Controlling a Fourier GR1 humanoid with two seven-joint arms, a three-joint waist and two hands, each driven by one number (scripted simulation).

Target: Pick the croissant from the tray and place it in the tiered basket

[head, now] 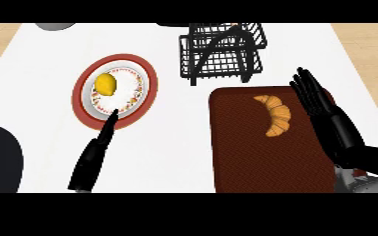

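Observation:
A golden croissant [275, 114] lies on the dark brown tray [244, 155] at the lower right. My right hand [325, 115] stands just to its right over the tray's edge, fingers straight and open, not touching it. The black wire tiered basket [221, 52] stands behind the tray near the counter's far side. My left hand [94, 155] shows at the lower left, fingers straight, its tip at the rim of a plate.
A red-rimmed white plate [140, 87] holding a yellow lemon [105, 84] sits at the left. A grey object [55, 26] peeks in at the far left edge, and a dark shape [9, 160] at the near left.

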